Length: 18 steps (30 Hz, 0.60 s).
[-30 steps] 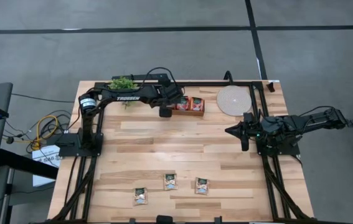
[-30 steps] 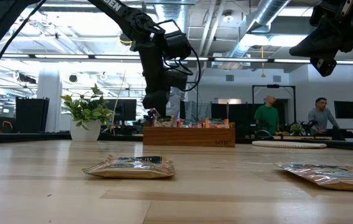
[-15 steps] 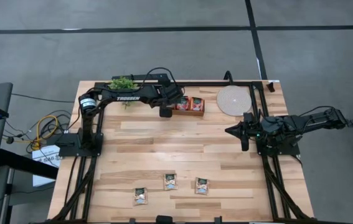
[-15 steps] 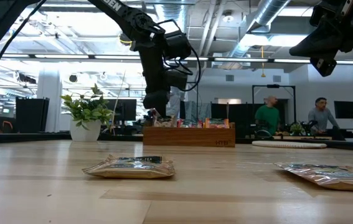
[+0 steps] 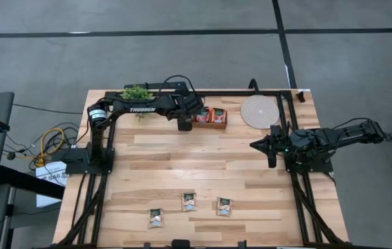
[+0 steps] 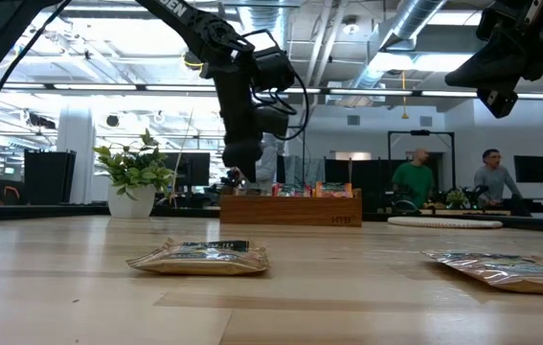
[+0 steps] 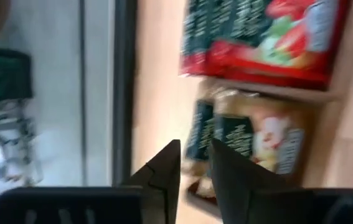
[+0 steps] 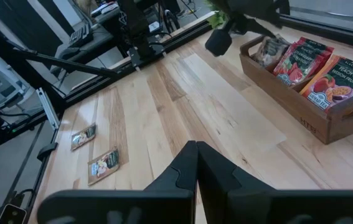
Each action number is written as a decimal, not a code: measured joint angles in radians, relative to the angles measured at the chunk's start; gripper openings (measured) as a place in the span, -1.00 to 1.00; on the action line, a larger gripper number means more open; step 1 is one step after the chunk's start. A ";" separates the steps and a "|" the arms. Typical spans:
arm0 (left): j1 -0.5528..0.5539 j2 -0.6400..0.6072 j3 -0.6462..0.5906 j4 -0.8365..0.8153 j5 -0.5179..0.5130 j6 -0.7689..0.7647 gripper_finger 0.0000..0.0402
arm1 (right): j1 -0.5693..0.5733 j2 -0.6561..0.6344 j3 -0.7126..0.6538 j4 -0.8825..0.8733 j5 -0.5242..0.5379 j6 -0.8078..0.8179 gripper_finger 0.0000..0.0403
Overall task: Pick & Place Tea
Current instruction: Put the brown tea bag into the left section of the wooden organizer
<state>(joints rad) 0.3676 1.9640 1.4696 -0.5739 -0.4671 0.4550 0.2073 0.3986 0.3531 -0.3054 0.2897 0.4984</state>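
Lettering "TROSSEN" on left arm (image 5: 142,109).

A potted plant (image 5: 135,93), wooden tray (image 5: 221,125) and round pale disc (image 5: 258,111) line the table's (image 5: 202,166) far edge.

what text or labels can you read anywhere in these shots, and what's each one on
"TROSSEN": on the left arm, high view.
"PEACH & PASSION FRUIT": on the orange sachet in the wooden tray, right wrist view.
Red sachet next to it: print too small to read.
Tray's end wall: a burned mark, unreadable.
Pale sachets on the table: too small.
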 joint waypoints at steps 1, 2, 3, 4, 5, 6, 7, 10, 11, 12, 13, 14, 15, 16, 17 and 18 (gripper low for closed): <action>0.000 0.000 0.000 0.000 -0.027 0.000 -0.59 | 0.000 0.000 0.000 0.000 0.000 0.000 -1.00; -0.001 -0.002 0.000 0.000 -0.058 0.001 -0.57 | 0.000 0.000 0.000 0.000 0.000 0.000 -1.00; -0.001 -0.005 0.000 -0.001 -0.087 0.001 -0.55 | 0.000 0.000 0.000 0.000 0.000 0.000 -1.00; -0.001 -0.013 -0.001 -0.001 -0.117 0.002 -0.54 | 0.000 0.000 0.000 0.000 0.000 0.000 -1.00; -0.001 -0.022 -0.001 -0.005 -0.140 0.003 -0.53 | 0.000 0.000 0.000 0.000 0.000 0.000 -1.00; -0.003 -0.034 -0.001 -0.008 -0.168 0.004 -0.53 | 0.000 0.000 0.000 0.000 0.000 0.000 -1.00; -0.005 -0.050 -0.001 -0.016 -0.188 0.003 -0.53 | 0.000 0.000 0.000 0.000 0.000 0.000 -1.00; -0.022 -0.111 -0.001 -0.079 -0.208 -0.005 -0.53 | 0.000 0.000 0.000 0.000 0.000 0.000 -1.00; -0.033 -0.136 -0.001 -0.111 -0.208 -0.025 -0.53 | 0.000 0.000 0.000 0.000 0.000 0.000 -1.00; -0.044 -0.163 -0.001 -0.152 -0.191 -0.061 -0.53 | 0.000 0.000 0.000 0.000 0.000 0.000 -1.00; -0.058 -0.188 -0.001 -0.199 -0.164 -0.107 -0.53 | 0.000 0.000 0.000 0.000 0.000 0.000 -1.00; -0.073 -0.214 0.000 -0.247 -0.125 -0.160 -0.53 | 0.000 0.000 0.000 0.000 0.000 0.000 -1.00; -0.086 -0.241 0.000 -0.301 -0.055 -0.217 -0.53 | 0.000 0.000 0.000 0.000 0.000 0.000 -1.00; -0.100 -0.264 0.000 -0.355 0.031 -0.274 -0.53 | 0.000 0.000 0.000 0.000 0.000 0.000 -1.00; -0.114 -0.286 0.000 -0.401 0.125 -0.332 -0.53 | 0.000 0.000 0.000 0.000 0.000 0.000 -1.00; -0.123 -0.307 0.000 -0.433 0.241 -0.385 -0.53 | 0.000 0.000 0.000 -0.001 0.000 0.000 -1.00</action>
<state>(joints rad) 0.2445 1.6569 1.4696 -1.0071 -0.2257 0.0699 0.2073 0.3988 0.3527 -0.3061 0.2893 0.4984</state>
